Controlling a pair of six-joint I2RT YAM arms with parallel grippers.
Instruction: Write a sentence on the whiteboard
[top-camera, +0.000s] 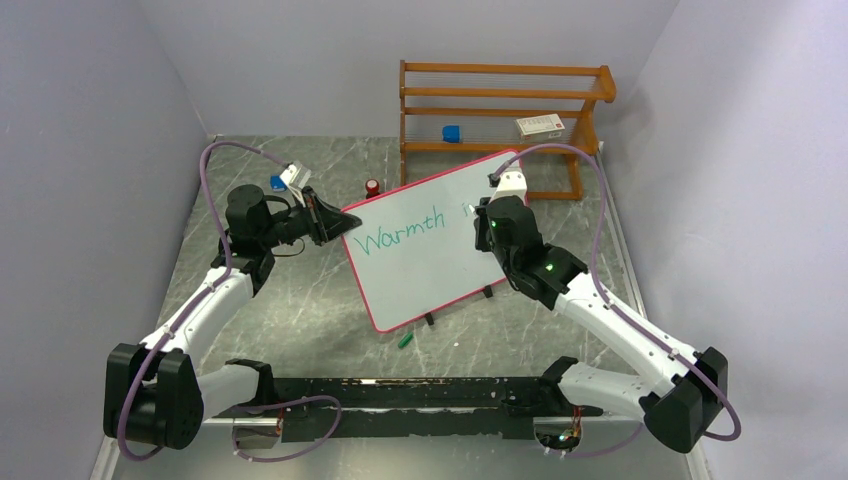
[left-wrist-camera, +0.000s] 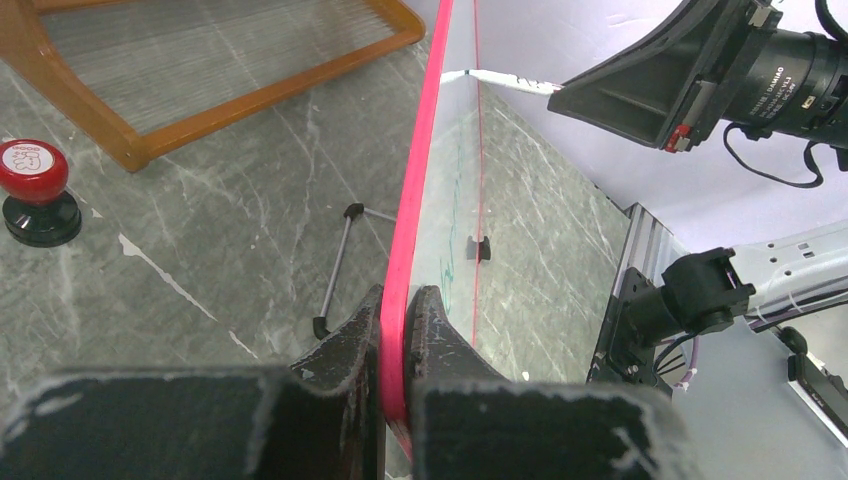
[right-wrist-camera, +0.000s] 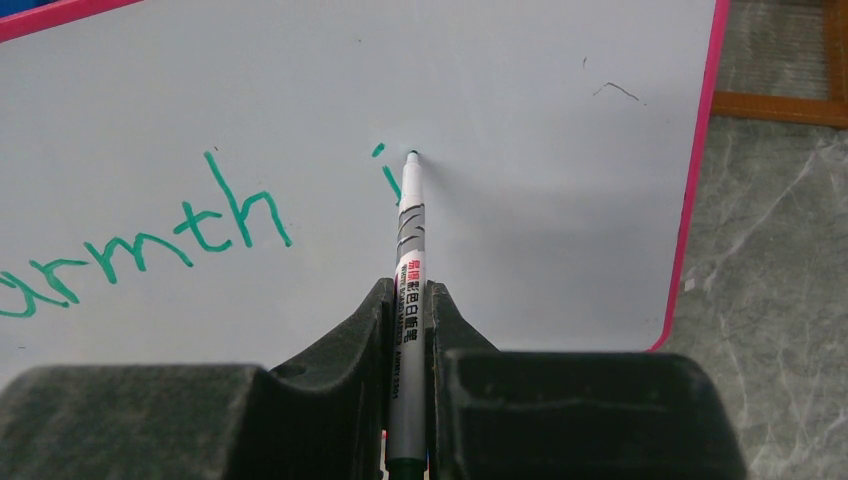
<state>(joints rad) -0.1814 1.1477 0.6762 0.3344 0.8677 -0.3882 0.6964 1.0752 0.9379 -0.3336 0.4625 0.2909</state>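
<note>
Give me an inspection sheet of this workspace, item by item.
Surface: grey marbled tabletop.
Job's things: large white pink-framed whiteboard, tilted, reads "Warmth i" in green; grey marker pen, tip on the board.
Clutter: small green cap in front of the board; red-topped round stamp; small blue item.
Grippers: left claw shut on the board's frame; right claw shut on the marker.
Cables: purple cables looping over both arms.
Surroundings: wooden rack holding a blue block and a white box; pale walls.

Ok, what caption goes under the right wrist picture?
Right gripper holds a marker, tip at the whiteboard beside green writing.
</note>
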